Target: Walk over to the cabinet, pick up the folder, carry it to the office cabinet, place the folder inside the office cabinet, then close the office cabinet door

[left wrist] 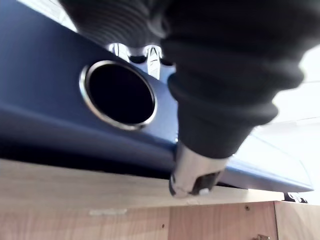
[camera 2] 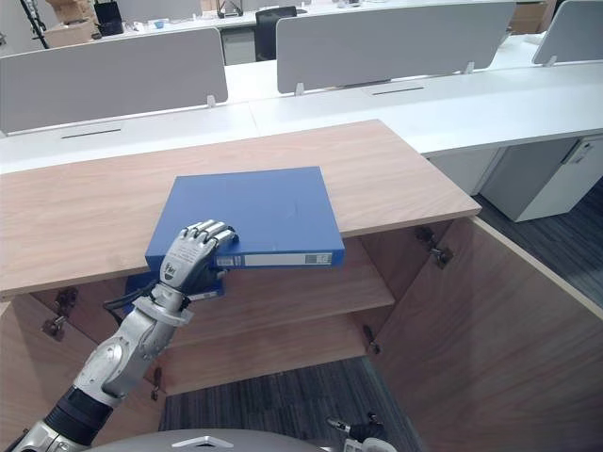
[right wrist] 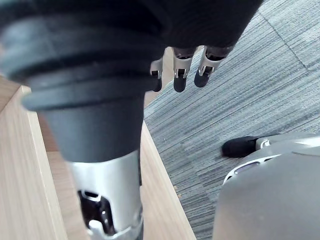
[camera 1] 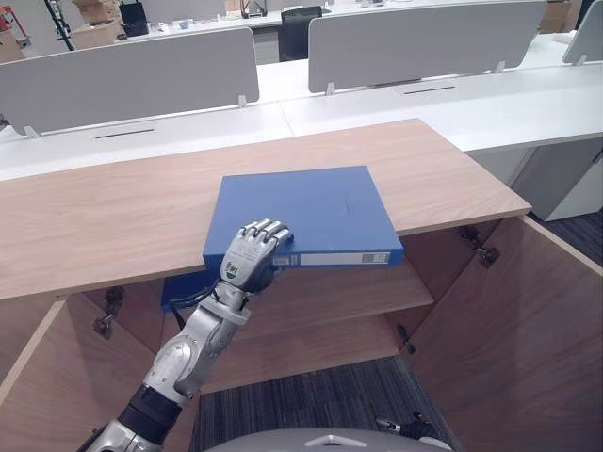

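A blue folder (camera 1: pixel 311 212) lies flat on the wooden cabinet top (camera 1: pixel 113 207), its labelled spine jutting over the front edge. My left hand (camera 1: pixel 250 254) grips the left end of that spine, fingers curled over the cover. Close up, the spine (left wrist: pixel 50 90) with its round metal-rimmed hole (left wrist: pixel 119 95) sits just past the hand, and the thumb (left wrist: pixel 192 175) reaches under it. My right hand (right wrist: pixel 182 70) hangs over grey carpet beside a wooden panel, fingers relaxed and holding nothing.
Both cabinet doors stand open: the right door (camera 1: pixel 528 330) and the left door (camera 1: pixel 38 377). A shelf (camera 1: pixel 358 292) runs inside below the top, with another blue item (camera 1: pixel 179 292) at its left. White desks with grey dividers (camera 1: pixel 122 80) stand behind.
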You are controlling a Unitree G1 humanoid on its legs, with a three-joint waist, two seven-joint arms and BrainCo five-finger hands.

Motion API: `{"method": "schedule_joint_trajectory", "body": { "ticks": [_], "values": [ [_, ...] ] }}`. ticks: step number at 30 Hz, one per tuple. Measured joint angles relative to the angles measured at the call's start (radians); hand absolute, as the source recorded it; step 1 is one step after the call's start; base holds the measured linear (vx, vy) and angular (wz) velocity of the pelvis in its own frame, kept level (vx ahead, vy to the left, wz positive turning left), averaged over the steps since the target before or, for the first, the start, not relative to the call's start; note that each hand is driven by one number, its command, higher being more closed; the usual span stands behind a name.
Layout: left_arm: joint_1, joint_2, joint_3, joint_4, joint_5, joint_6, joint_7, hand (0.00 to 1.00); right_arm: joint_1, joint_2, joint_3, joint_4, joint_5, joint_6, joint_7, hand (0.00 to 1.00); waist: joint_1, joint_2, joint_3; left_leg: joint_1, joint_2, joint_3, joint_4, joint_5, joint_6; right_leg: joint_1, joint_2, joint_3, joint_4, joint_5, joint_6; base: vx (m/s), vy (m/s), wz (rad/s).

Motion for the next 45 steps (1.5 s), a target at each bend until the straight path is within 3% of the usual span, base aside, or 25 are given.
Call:
{"method": "schedule_joint_trajectory", "body": {
  "ticks": [6, 12, 15, 19, 24, 30, 33, 39, 45],
  "values": [
    [0.015, -0.010, 0.033, -0.010, -0.005, -0.009, 0.002, 1.00, 0.000, 0.001, -0.001, 0.000, 0.000, 0.000, 0.000, 0.00, -0.002, 0.000, 0.000, 0.000, 0.000, 0.000, 0.000, 0.000, 0.000, 0.001, 0.000, -0.001, 0.000, 0.000, 0.000, -0.04, -0.021, 0.00],
    [0.087, -0.010, 0.072, -0.112, -0.087, -0.029, 0.001, 1.00, -0.001, 0.001, 0.001, -0.002, 0.001, 0.000, 0.000, 0.00, 0.002, -0.001, 0.000, 0.000, 0.000, -0.002, 0.000, 0.000, 0.000, 0.002, 0.000, -0.003, 0.000, 0.000, 0.001, -0.02, -0.013, 0.00],
    [0.124, -0.014, 0.075, -0.165, -0.180, -0.049, 0.001, 1.00, -0.001, 0.001, 0.006, -0.004, 0.001, 0.000, -0.002, 0.00, 0.007, -0.002, -0.001, 0.001, 0.000, -0.005, 0.000, 0.000, 0.000, 0.004, -0.001, -0.006, 0.000, 0.000, 0.001, 0.00, 0.000, 0.00],
    [0.142, -0.077, 0.087, -0.237, -0.337, -0.067, 0.004, 1.00, -0.001, 0.001, 0.020, -0.003, 0.002, 0.000, -0.005, 0.00, 0.018, -0.007, -0.003, -0.007, 0.001, -0.003, 0.005, 0.000, 0.000, -0.004, -0.002, 0.001, 0.009, -0.001, 0.002, 0.00, 0.000, -0.01],
    [0.142, -0.164, 0.081, -0.334, -0.623, -0.103, 0.009, 1.00, -0.004, 0.003, 0.053, -0.024, 0.002, -0.001, -0.028, 0.00, 0.031, -0.012, -0.006, -0.015, 0.005, 0.009, 0.010, -0.001, 0.001, -0.027, -0.002, 0.022, 0.048, -0.015, 0.005, -0.03, -0.008, -0.09],
    [0.169, -0.221, 0.086, -0.445, -0.875, -0.131, 0.041, 1.00, 0.006, 0.049, 0.069, -0.262, 0.001, -0.009, -0.050, 0.00, 0.032, -0.016, -0.004, -0.016, 0.005, 0.038, 0.023, -0.008, 0.005, -0.051, -0.001, 0.054, 0.075, -0.018, 0.006, -0.05, -0.007, -0.15],
    [0.175, -0.249, 0.120, -0.514, -0.975, -0.159, 0.045, 1.00, 0.024, 0.070, 0.084, -0.441, -0.001, -0.039, -0.074, 0.00, 0.036, -0.016, -0.004, -0.016, 0.004, 0.045, 0.023, -0.010, 0.007, -0.059, -0.002, 0.061, 0.076, -0.017, 0.008, -0.04, -0.003, -0.06],
    [0.191, -0.281, 0.170, -0.513, -1.085, -0.184, 0.037, 1.00, 0.085, 0.131, 0.065, -0.728, -0.008, -0.078, -0.102, 0.00, 0.030, -0.019, -0.002, -0.017, 0.003, 0.063, 0.026, -0.016, 0.006, -0.066, -0.001, 0.078, 0.074, -0.015, 0.010, 0.00, -0.003, -0.09],
    [0.259, -0.299, 0.225, -0.465, -1.092, -0.183, 0.037, 1.00, 0.160, 0.193, 0.038, -1.033, -0.005, -0.142, -0.118, 0.00, 0.011, -0.021, 0.023, -0.018, 0.004, 0.099, 0.058, -0.046, 0.007, -0.080, 0.001, 0.114, 0.072, -0.011, 0.013, 0.00, 0.005, -0.18]
  ]
}}
